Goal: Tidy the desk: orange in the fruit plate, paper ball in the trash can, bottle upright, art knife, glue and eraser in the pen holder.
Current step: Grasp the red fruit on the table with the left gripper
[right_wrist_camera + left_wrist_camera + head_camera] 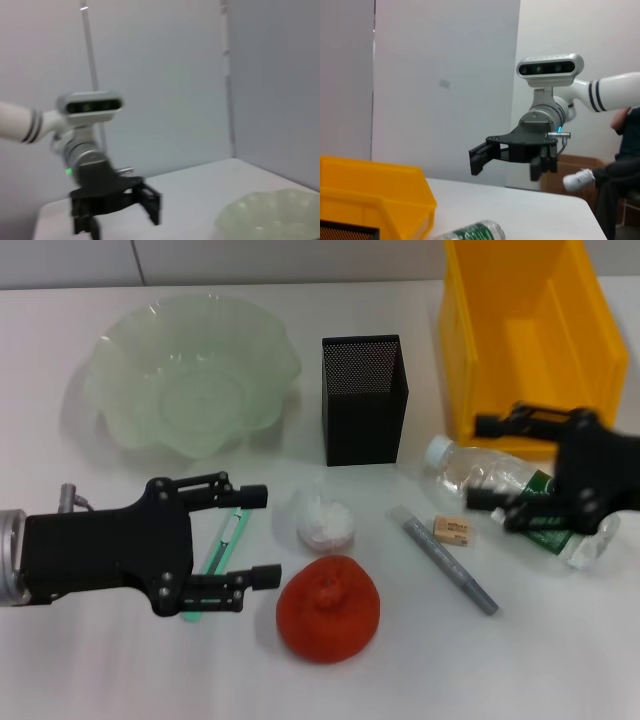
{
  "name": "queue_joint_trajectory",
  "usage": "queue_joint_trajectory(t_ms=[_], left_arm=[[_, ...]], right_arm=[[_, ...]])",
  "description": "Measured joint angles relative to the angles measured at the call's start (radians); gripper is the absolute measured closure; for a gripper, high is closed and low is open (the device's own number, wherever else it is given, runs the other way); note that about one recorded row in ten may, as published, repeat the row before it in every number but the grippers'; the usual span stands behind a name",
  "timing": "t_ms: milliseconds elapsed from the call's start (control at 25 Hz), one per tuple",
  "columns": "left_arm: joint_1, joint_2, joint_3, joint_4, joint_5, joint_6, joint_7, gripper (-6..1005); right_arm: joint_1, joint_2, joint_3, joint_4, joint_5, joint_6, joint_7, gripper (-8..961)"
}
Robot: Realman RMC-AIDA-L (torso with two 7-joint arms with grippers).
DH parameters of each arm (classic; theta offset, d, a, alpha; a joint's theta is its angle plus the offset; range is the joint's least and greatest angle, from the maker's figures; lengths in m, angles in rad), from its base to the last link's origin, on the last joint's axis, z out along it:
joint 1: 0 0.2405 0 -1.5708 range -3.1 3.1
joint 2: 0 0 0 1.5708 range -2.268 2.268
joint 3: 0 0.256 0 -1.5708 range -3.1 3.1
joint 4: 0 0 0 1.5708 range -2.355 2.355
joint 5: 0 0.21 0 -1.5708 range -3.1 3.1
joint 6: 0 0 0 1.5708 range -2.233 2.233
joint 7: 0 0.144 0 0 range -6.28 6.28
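Two grippers hang spread above the desk. The left gripper [258, 537], jaws open, straddles the art knife [224, 548], with the orange [328, 608] at its four o'clock and the paper ball [324, 519] at three. Closing carelessly could nudge the orange rolling. The right gripper [488, 465], seemingly open though blurred, sits over the lying bottle [500, 486]; a shallow pinch could let it slip toward the eraser [452, 530] at seven o'clock.

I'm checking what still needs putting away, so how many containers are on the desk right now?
3. The green fruit plate sits far left, the black mesh pen holder stands in the middle, and the yellow bin is far right. Nothing seems to hide another.
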State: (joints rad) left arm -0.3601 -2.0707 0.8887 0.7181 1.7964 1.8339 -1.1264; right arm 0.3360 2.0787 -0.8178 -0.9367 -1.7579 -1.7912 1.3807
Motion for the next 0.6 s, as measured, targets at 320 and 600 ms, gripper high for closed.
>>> queue_joint_trajectory(t_ms=[320,600], left_arm=[[-0.025,-0.001,-0.001,-0.045,-0.024,-0.024,0.034,226],[-0.037,-0.001,0.001,-0.070,-0.027,-0.028,0.049,229]], right_arm=[[0.027,-0.017,0.108,-0.347,-0.234,-0.077,0.426,134],[0.243,-0.080,0.100,-0.509,-0.658,-0.267,0.841,136]])
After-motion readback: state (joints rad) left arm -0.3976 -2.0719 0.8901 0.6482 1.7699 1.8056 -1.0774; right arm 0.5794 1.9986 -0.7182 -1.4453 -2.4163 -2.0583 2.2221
